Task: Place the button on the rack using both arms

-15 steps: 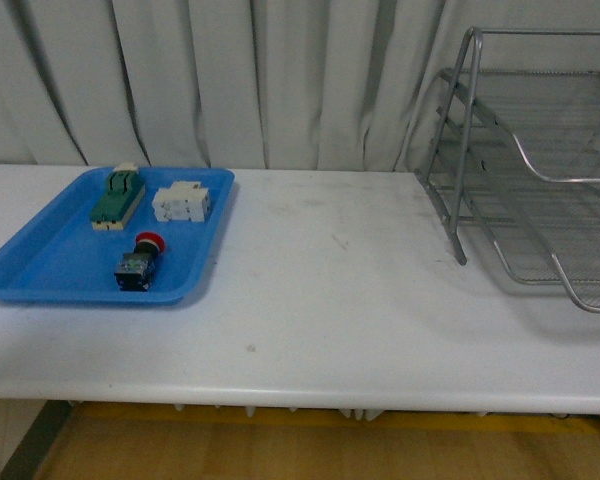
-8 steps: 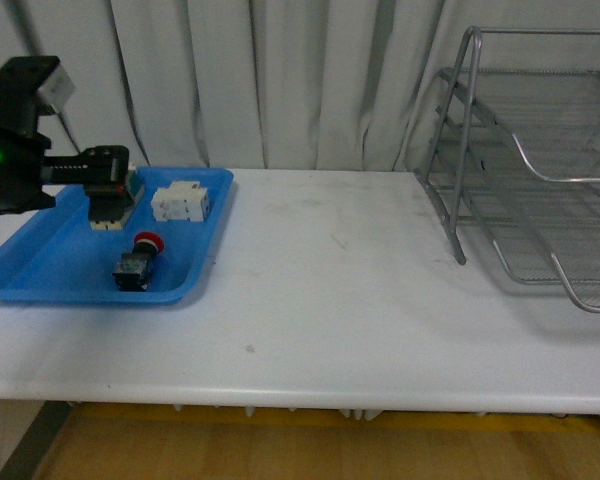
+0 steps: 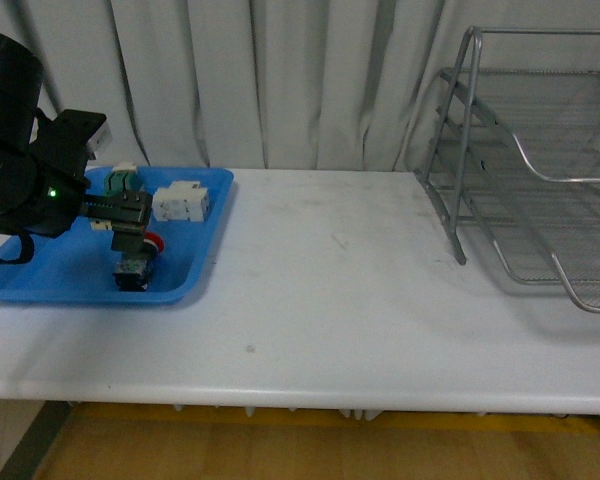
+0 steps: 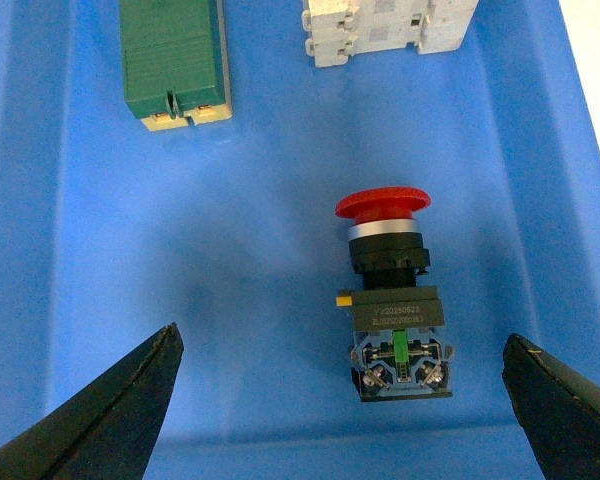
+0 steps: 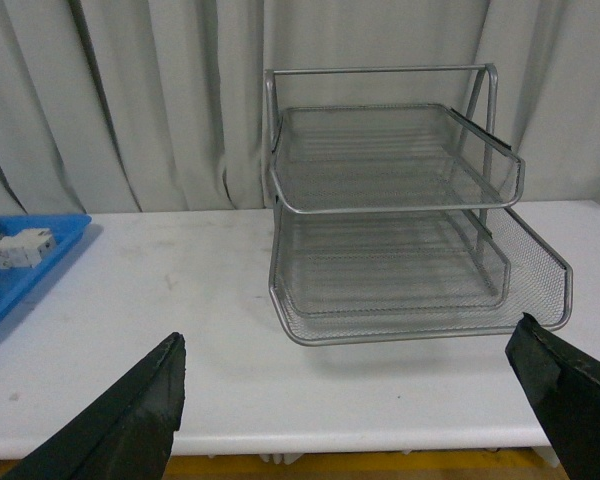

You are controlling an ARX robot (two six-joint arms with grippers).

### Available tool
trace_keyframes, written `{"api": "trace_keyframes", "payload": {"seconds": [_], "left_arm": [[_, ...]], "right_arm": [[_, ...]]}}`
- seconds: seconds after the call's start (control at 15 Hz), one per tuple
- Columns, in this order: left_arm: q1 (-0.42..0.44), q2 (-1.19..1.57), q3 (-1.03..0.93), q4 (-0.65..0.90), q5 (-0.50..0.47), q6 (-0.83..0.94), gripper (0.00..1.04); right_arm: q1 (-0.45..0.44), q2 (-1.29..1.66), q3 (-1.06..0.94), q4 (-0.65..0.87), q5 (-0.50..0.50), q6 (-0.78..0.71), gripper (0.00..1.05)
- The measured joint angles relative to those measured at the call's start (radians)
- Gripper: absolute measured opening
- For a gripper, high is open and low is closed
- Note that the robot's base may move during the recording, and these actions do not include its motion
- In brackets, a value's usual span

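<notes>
Two dark fingers of the left gripper [image 4: 340, 345] stood spread wide above the blue tray [image 3: 40, 272], with the button [image 4: 395, 310] between them and untouched. The button lay on its side at the tray's five o'clock, red cap toward twelve. It was apart from the green-topped block [image 4: 173, 60] at eleven and the white component [image 4: 388, 28] at one. The tray sat at nine o'clock on the white table [image 3: 360, 290]. The two-tier wire rack [image 3: 540, 170] stood at three o'clock, well apart. The right gripper [image 5: 345, 340] gaped empty, facing the rack.

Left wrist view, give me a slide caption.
Open left gripper poised over the red-capped button lying in the blue tray.
</notes>
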Motion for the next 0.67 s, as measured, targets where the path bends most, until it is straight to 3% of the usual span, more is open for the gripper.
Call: {"api": "trace_keyframes", "payload": {"seconds": [0.67], "left_arm": [[-0.003,0.213,0.166,-0.054,0.011,-0.077,0.98]], "right_arm": [[0.0,0.0,0.0,0.0,0.0,0.0,0.98]]}}
